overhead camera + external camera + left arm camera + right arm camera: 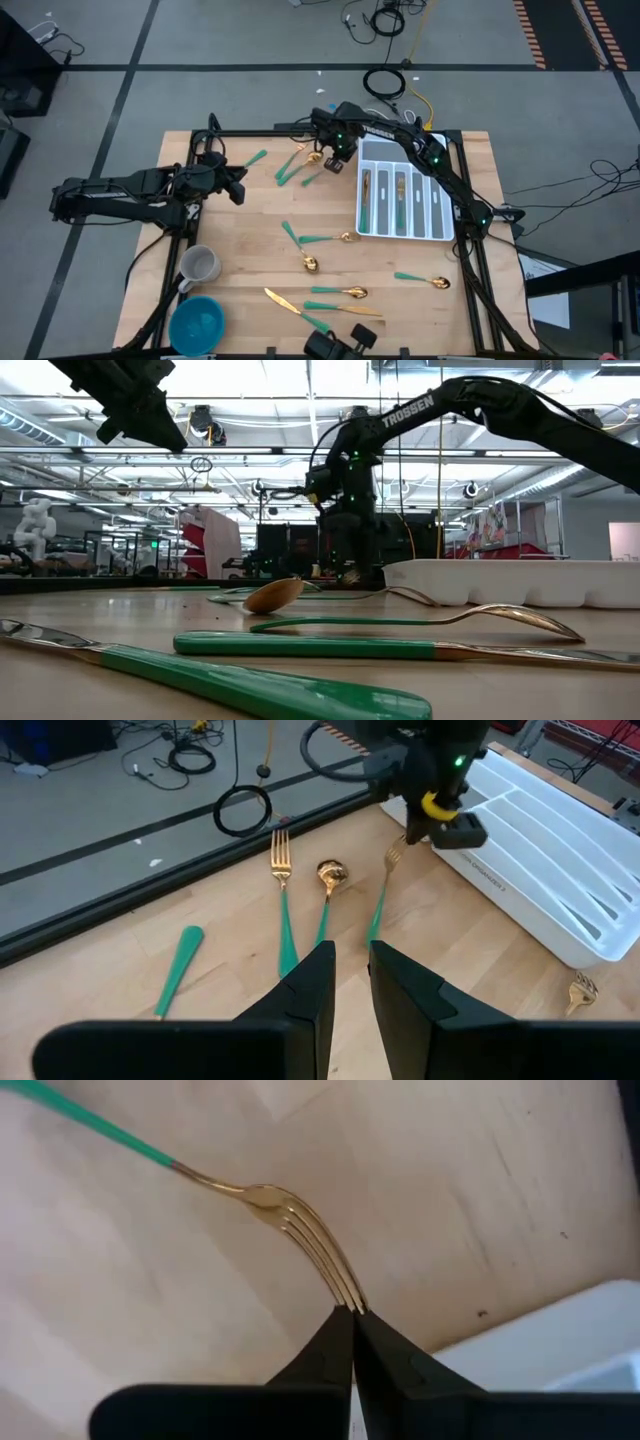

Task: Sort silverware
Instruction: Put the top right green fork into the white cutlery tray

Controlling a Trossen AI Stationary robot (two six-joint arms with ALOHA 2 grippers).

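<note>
Gold-headed, teal-handled silverware lies scattered on the wooden table (250, 240). At the far middle lie a fork (281, 870), a spoon (330, 876) and a lone teal handle (181, 955). Beside them my right gripper (352, 1312) points down, shut on another fork (290, 1215) just left of the white tray (440, 235). My left gripper (351, 982) hovers over the table's left part, fingers narrowly open with nothing between them, facing that group. My right gripper pinches the tips of the fork's tines (347, 1295) between its two fingertips, coming from above and pointing down. The fork's teal handle (90, 1122) runs away from the fingers over the wood; in the left wrist view its handle end (375, 925) seems to lie on the table.
The tray holds two pieces in its compartments (383, 190). Spoons (322, 240) (340, 292) (425, 280) and two knives (285, 302) lie in the near half. A grey mug (200, 265) and a blue bowl (198, 322) stand at the near left corner.
</note>
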